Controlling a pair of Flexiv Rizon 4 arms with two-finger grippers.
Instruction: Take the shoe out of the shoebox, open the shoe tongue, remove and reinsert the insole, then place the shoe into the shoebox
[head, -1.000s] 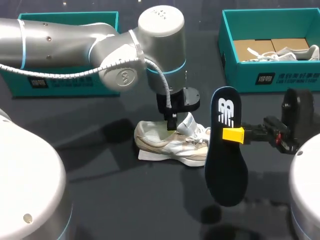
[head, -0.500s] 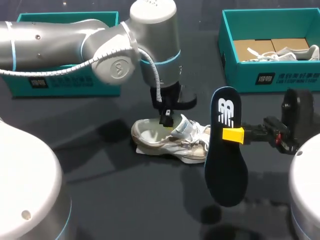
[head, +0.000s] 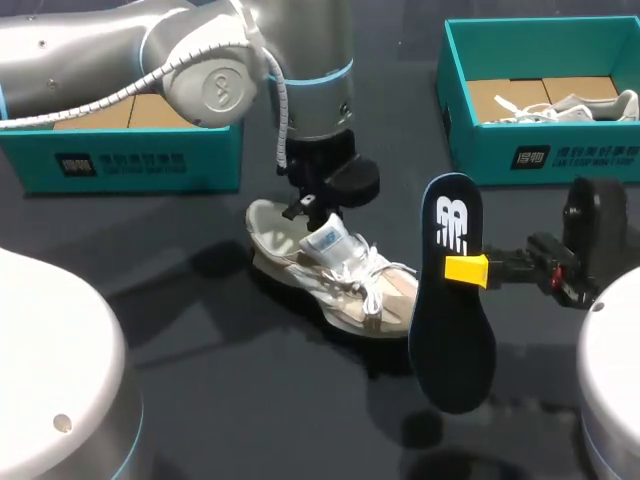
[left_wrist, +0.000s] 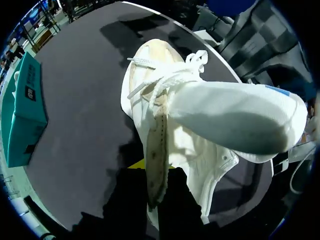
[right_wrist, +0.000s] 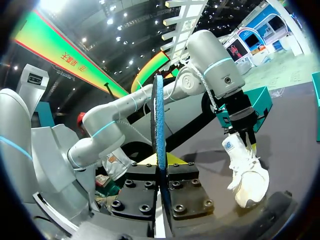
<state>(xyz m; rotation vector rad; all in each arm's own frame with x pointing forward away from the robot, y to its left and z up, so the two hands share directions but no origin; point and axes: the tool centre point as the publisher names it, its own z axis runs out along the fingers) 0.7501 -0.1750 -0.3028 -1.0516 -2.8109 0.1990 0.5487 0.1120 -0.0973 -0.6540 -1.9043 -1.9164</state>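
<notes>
While the left pincer (head: 316, 207) is clenching the shoe (head: 340, 280) by its collar, a slip is looming.
Toe is clear of the worktop (head: 200, 360) — pushing in the insole (head: 452, 345) that the right pincer (head: 466, 270) is clamping could twist it loose.

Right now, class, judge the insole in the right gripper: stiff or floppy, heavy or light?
The insole probably holds its shape: pinched only at its middle by the right gripper, both ends stand straight. Edge-on in the right wrist view it looks thin, so likely light, yet bendable if pushed.
</notes>
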